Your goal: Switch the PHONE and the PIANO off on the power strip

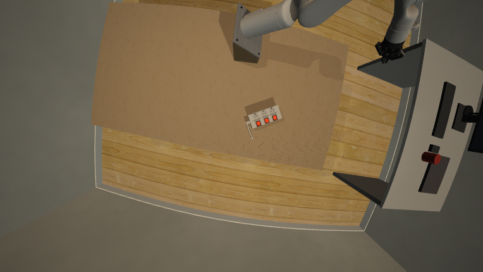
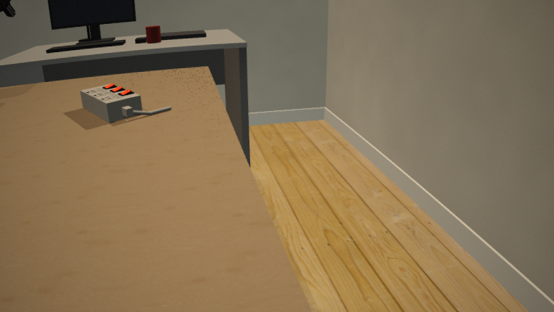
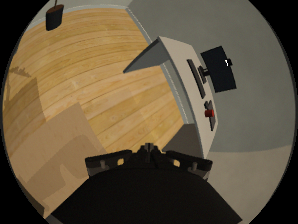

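We find the gripper (image 1: pixel 388 54) fully closed and empty at upper right of the top view, well apart from the strip (image 1: pixel 264 117), which lies flat mid-table, three switches (image 1: pixel 266 120) lit. Risk: closed fingers pressing a neighbouring switch, or shoving the strip.
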`<control>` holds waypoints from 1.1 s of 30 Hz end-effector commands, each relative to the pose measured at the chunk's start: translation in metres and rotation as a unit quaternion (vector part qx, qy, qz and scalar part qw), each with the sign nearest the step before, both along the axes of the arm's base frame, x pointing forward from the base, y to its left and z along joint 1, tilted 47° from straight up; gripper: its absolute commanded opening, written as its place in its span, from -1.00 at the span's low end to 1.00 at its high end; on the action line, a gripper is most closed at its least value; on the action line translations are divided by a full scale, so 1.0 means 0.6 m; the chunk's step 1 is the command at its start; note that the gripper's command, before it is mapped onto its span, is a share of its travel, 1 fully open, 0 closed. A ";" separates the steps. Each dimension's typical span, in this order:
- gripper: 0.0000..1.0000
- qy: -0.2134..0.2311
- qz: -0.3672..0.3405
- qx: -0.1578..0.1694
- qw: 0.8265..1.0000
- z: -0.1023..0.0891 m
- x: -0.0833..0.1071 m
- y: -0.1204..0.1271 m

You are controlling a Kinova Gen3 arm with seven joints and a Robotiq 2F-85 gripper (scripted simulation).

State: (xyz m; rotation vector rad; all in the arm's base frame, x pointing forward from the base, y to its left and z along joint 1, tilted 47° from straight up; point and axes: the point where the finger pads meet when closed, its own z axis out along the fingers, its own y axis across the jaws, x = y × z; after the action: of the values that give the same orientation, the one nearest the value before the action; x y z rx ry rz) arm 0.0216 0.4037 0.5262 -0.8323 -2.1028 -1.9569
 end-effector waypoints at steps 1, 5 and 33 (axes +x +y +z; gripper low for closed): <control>-1.00 -0.005 -0.006 0.012 1.000 0.026 0.029 -0.004; -1.00 -0.005 -0.006 0.012 1.000 0.026 0.029 -0.004; -1.00 -0.024 -0.015 0.023 0.999 0.060 0.092 -0.009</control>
State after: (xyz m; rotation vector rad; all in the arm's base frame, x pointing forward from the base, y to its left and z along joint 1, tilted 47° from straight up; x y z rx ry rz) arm 0.0728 0.3993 0.5591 -0.8170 -2.0832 -2.0445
